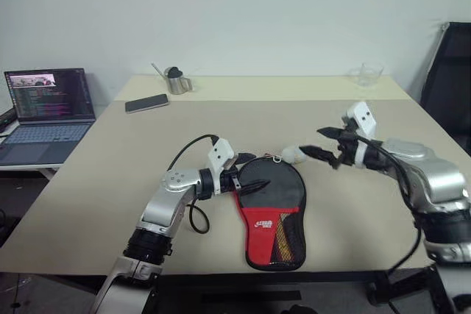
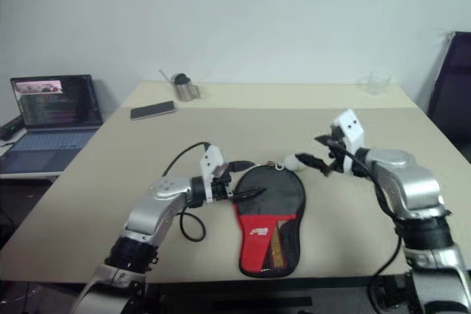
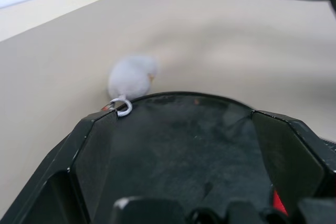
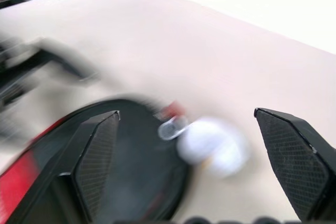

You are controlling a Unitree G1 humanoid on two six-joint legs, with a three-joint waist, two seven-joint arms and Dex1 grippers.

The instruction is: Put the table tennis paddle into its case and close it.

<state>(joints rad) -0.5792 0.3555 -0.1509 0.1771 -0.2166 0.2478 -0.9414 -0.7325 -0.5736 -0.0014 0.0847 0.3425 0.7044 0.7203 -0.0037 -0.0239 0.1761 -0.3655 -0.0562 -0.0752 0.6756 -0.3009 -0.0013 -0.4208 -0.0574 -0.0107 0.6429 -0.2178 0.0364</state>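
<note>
The case [image 1: 271, 211] lies flat near the table's [image 1: 88, 182] front edge, about midway along it, long axis running front to back: red handle end toward the front edge, round black end toward the far edge. A small white lump [image 1: 292, 154] touches that round end. Paddle itself not visible; likely inside. Left gripper [image 1: 245, 179] is nearer, jaws spread wide and empty over the round end's left rim. Right gripper [image 1: 321, 142] hangs spread and empty above the table, just right of the lump.

Beige table [image 1: 243, 123], plain white wall [image 1: 243, 12], black chair [image 1: 450, 82] right.
</note>
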